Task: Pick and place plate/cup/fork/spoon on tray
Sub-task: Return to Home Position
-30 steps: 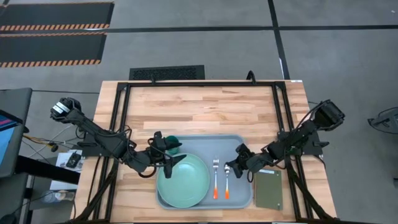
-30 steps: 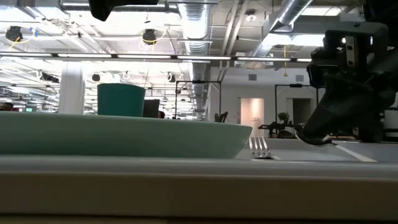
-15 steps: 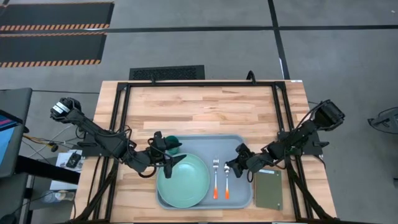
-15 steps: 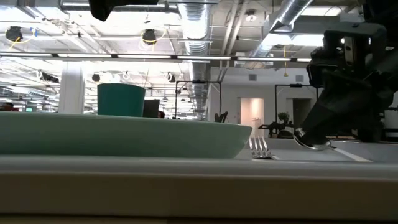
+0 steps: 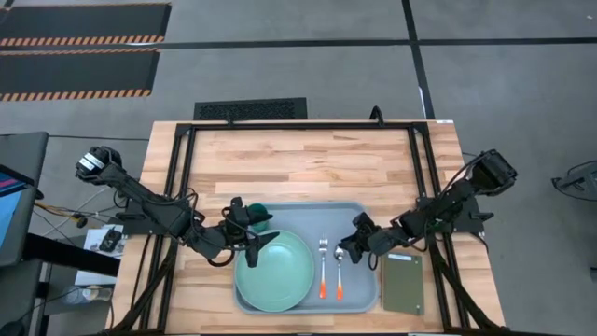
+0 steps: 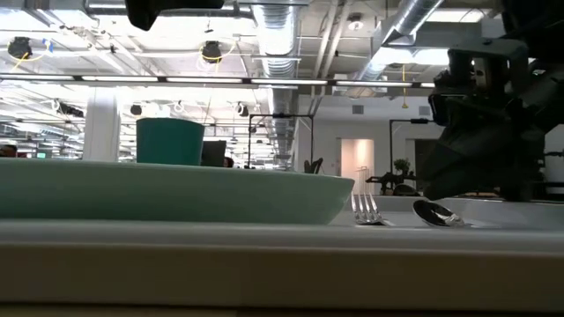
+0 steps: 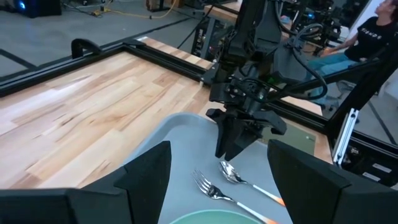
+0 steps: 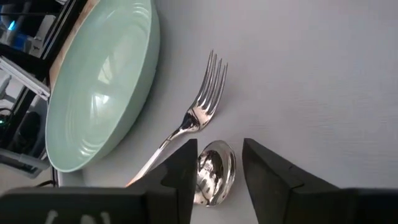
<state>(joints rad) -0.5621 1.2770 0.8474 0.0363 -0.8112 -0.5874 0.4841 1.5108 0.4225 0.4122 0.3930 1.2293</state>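
The pale blue-grey tray point(image 5: 308, 217) holds the mint-green plate point(image 5: 273, 271), the dark green cup point(image 5: 260, 216), the fork point(image 5: 323, 266) and the spoon point(image 5: 340, 271). Fork and spoon lie side by side on the tray floor, orange handle tips toward the near edge. My right gripper point(image 8: 219, 144) is open just above the spoon's bowl point(image 8: 214, 169), with one finger on each side of it and clear of it. The bowl rests on the tray in the low view point(image 6: 438, 214). My left gripper point(image 5: 255, 241) is open and empty over the plate's far left rim, beside the cup.
A small olive-green pad point(image 5: 403, 283) lies on the table just right of the tray. Black frame rails point(image 5: 187, 177) run along the table's sides and far edge. Bare wood point(image 5: 308, 168) lies beyond the tray's far rim.
The spoon's bowl, which hung at my right gripper's fingertips a little above the tray, has come down and now lies on the tray floor beside the fork. My right gripper has shifted slightly toward the table's left. My left arm has kept still.
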